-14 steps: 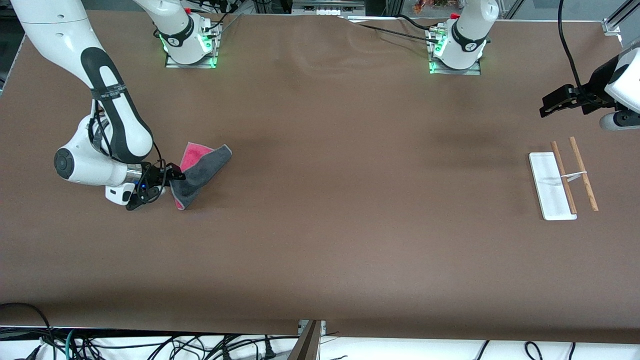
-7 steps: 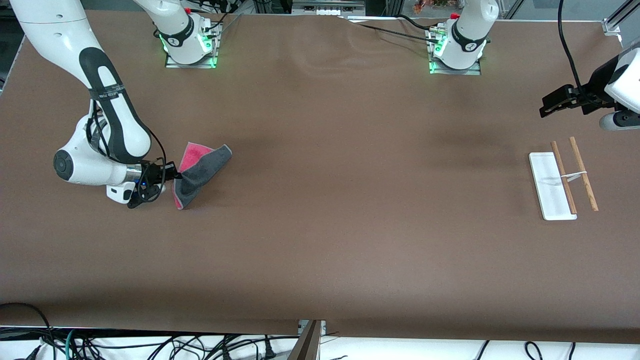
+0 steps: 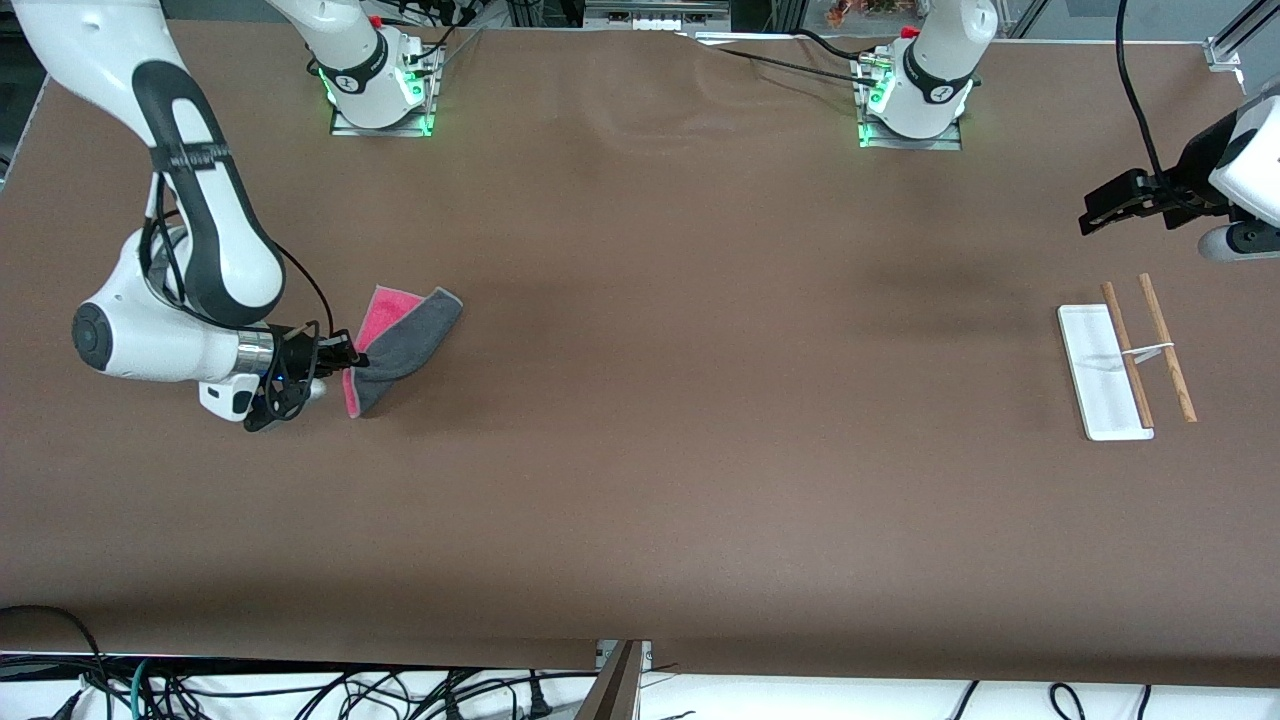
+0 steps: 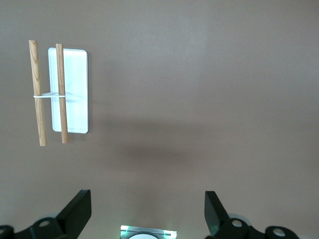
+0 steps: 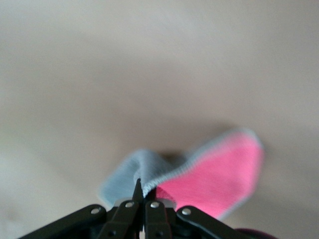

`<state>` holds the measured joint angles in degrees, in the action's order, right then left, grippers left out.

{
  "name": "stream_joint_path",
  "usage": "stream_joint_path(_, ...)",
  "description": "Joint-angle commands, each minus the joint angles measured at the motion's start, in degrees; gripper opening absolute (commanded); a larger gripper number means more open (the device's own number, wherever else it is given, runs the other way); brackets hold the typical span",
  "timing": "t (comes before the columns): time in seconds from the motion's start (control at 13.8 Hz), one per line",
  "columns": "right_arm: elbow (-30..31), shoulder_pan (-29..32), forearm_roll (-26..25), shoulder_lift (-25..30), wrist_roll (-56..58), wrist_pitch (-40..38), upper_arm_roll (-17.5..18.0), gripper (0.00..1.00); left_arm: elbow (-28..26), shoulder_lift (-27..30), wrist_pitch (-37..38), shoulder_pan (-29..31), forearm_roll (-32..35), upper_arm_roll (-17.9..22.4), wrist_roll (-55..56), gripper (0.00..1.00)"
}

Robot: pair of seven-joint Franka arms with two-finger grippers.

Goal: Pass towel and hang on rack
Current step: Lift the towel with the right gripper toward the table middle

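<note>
Table (image 3: pixel 640 450): right gripper (image 3: pixel 352 358) pinches towel (image 3: pixel 405 345).

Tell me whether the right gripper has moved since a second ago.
Yes. The right gripper, shut on the towel, has drawn slightly away from the rack, toward the right arm's end of the table.

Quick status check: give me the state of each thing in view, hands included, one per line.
towel: folded, pink side partly showing, one edge pinched by the right hand, the rest on the table.
rack: bare, nothing hung on it, at the left arm's end of the table.
right hand: shut on the towel's edge.
left hand: open, holding nothing, waiting above the table near the rack.
</note>
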<state>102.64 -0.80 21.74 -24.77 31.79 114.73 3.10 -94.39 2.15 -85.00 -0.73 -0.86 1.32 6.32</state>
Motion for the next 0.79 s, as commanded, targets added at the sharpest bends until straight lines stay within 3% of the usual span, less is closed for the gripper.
stream_joint_path(0.0, -9.4, -2.2, -8.2, 0.6, -10.2, -5.2, 5.3, 0.00, 0.7, 0.0, 0.9, 0.5, -1.2, -0.3, 0.2, 1.00)
stream_joint_path(0.22, -15.9, -4.9, -15.8, 0.6, -26.4, -7.3, 13.7, 0.00, 0.8, 0.0, 1.0, 0.5, -1.2, -0.3, 0.2, 1.00)
stream_joint_path(0.36, -17.6, -5.9, -17.3, 0.6, -33.9, -7.2, 18.8, 0.00, 0.8, 0.0, 1.0, 0.5, -1.2, -0.1, 0.0, 1.00)
stream_joint_path(0.72, -23.8, -9.9, -19.1, 0.5, -38.4, -6.8, 25.0, 0.00, 1.0, 0.0, 1.1, 0.6, -1.2, 0.3, -0.4, 1.00)
